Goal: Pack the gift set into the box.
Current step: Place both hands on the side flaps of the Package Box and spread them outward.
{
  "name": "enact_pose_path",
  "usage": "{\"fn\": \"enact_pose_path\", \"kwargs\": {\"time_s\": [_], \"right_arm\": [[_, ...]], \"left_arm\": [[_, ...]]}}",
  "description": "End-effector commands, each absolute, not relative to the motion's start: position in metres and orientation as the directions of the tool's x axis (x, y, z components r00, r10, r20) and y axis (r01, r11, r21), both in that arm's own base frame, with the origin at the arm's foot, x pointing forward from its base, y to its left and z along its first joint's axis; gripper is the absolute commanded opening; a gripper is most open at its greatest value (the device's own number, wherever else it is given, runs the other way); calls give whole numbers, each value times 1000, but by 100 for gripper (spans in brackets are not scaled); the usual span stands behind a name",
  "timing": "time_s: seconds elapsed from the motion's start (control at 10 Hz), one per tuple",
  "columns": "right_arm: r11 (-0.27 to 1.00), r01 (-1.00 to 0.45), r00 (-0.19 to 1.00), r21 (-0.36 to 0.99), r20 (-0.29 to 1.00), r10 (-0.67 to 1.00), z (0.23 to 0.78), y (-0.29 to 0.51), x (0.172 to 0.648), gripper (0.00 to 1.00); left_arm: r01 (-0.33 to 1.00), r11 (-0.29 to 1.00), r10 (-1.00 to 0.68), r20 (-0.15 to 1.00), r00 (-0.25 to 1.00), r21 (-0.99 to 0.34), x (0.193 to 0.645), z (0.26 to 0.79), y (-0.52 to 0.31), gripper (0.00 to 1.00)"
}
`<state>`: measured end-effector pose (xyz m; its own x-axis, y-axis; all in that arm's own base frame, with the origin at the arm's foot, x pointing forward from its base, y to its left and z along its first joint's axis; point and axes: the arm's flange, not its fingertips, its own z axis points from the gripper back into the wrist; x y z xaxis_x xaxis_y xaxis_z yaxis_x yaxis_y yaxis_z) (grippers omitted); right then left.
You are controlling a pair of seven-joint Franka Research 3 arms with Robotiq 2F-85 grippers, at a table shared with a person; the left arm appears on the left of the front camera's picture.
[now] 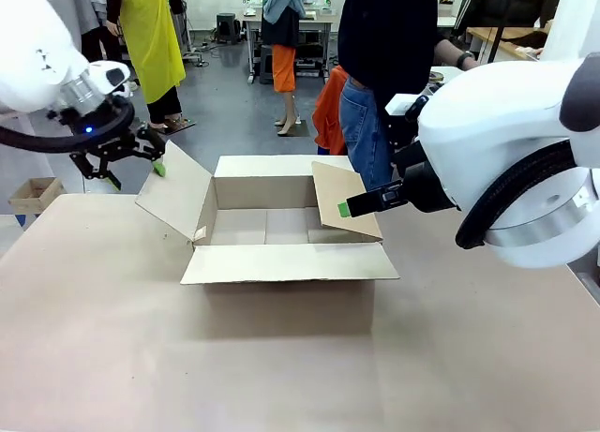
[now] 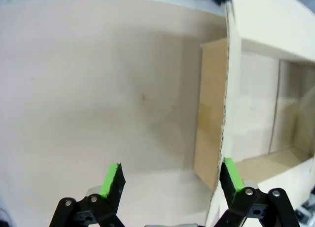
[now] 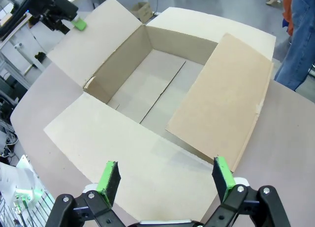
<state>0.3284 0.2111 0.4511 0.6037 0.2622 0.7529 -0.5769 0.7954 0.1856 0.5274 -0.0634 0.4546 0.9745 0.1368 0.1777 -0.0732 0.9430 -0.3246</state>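
Note:
The box (image 1: 281, 291) stands open in the middle of the table, its inside (image 3: 147, 89) bare. Its left flap (image 1: 173, 193) leans outward and its right flap (image 3: 221, 99) tilts in over the opening. My left gripper (image 1: 136, 172) hovers open at the left flap's top edge; in the left wrist view that flap edge (image 2: 226, 89) runs up beside one finger (image 2: 231, 175) of the left gripper (image 2: 172, 180). My right gripper (image 1: 345, 209) is open by the right flap, and in its wrist view the right gripper (image 3: 166, 180) looks down over the near flap (image 3: 123, 148). The gift set is out of view.
A person in a dark top and jeans (image 1: 366, 123) stands at the far side behind the box. A much smaller brown carton (image 1: 33, 193) sits off the table's left. Bare tabletop (image 1: 141, 357) spreads in front of the box.

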Motion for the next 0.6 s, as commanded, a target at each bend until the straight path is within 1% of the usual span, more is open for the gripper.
{"fn": "enact_pose_path", "kwargs": {"time_s": [0.0,0.3,0.4,0.5], "right_arm": [[803,-564,619,191,742,258,459,213,328,100],[795,-577,604,185,753,262,451,211,328,100],[832,-550,682,66,610,402,488,241,354,100],[861,-495,720,-113,501,480,513,282,375,100]], "left_arm": [[-127,953,184,194,964,-275,530,465,-78,100],[-127,953,184,194,964,-275,530,465,-78,100],[-127,953,184,194,964,-275,530,465,-78,100],[-127,953,184,194,964,-275,530,465,-78,100]]}}
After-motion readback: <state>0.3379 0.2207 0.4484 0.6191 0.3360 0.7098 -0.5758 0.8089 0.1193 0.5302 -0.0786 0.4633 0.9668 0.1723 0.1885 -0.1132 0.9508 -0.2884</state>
